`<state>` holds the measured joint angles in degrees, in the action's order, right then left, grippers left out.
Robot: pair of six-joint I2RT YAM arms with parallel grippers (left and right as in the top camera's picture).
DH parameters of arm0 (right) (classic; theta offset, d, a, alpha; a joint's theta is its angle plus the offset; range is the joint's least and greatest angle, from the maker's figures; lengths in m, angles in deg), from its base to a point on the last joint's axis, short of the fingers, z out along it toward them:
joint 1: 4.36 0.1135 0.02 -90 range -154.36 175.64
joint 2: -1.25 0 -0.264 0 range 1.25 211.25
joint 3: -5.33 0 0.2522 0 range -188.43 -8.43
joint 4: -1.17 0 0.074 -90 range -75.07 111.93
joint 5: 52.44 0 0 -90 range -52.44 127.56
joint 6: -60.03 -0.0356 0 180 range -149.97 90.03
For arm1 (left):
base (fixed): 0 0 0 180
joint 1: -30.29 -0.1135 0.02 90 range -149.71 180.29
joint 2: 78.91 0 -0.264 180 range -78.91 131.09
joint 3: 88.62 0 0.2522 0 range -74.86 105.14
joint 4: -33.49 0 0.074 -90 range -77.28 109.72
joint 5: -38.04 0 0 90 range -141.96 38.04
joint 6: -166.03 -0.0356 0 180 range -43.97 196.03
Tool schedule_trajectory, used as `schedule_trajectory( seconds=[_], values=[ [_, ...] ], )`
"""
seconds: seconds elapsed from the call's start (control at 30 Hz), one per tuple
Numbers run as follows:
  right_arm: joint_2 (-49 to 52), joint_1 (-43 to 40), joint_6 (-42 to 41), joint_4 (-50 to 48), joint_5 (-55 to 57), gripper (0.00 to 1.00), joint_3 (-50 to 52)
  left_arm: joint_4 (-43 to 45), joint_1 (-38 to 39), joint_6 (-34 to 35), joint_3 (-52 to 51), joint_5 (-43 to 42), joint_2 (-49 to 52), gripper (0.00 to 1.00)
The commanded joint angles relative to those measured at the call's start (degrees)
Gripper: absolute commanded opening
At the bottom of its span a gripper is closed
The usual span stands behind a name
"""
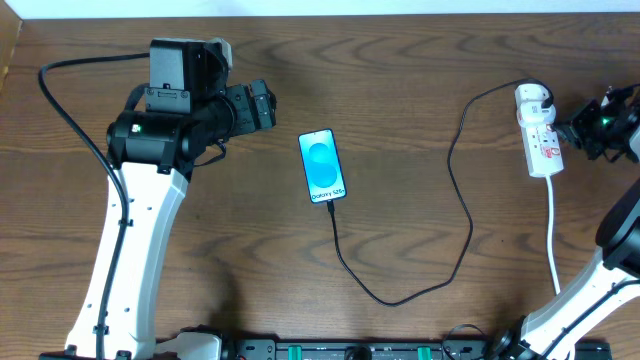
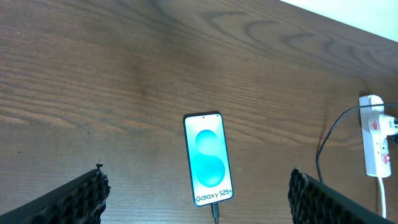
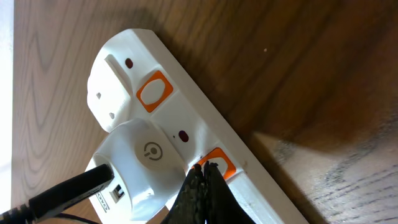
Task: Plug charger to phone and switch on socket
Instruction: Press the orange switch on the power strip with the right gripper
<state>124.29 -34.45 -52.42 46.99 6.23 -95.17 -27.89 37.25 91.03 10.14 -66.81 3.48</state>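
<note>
So, right gripper (image 3: 204,177): fingers pinched together into one point, nothing held (it's being used as a poker, by the look of it). The tip sits on or right at the near orange switch (image 3: 219,163), beside the white adapter (image 3: 144,155).
Switch vs. tip: straight ahead of the fingertips, basically no gap in the wrist view. Can't tell if it's actually pressed down.
Other switch (image 3: 154,91): further along the strip by the empty outlet, not the one that matters.
Socket (image 1: 543,140): far right of the table (image 1: 400,60), long axis running roughly away-to-toward the robot in the overhead view. The adapter is at the far end and the thick white cord (image 1: 553,230) trails off the near end.
Nearer arm: right, by a lot. It comes in from the strip's right side, across the long axis.
Left gripper (image 1: 265,104): jaws wide apart, empty, hovering left of the phone and well apart from the socket.
Phone (image 1: 322,166): flat mid-table, screen lit, "Galaxy" end toward the robot.
Charger (image 1: 466,215): black cable loops from the adapter round to the phone's near end. The plug tip (image 1: 329,205) looks seated there (my read, it's small).
Step in hand: I'd say plugging is done and only the switch press is left.
Next move: a short push along the finger direction. The risk is the tip sliding off the small switch or shoving the light strip.
</note>
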Motion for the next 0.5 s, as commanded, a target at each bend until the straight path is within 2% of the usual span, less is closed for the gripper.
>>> schedule_trajectory(
  seconds=[0.0,0.47],
  values=[
    [1.4,0.8,-0.7,0.1,1.0,0.01,-0.8,-0.1,0.1,-0.3,0.4,0.4,-0.3,0.93],
    [1.8,2.5,-0.7,1.6,0.8,0.01,-0.7,-0.1,0.1,-0.3,0.4,0.4,-0.3,0.93]
  ],
)
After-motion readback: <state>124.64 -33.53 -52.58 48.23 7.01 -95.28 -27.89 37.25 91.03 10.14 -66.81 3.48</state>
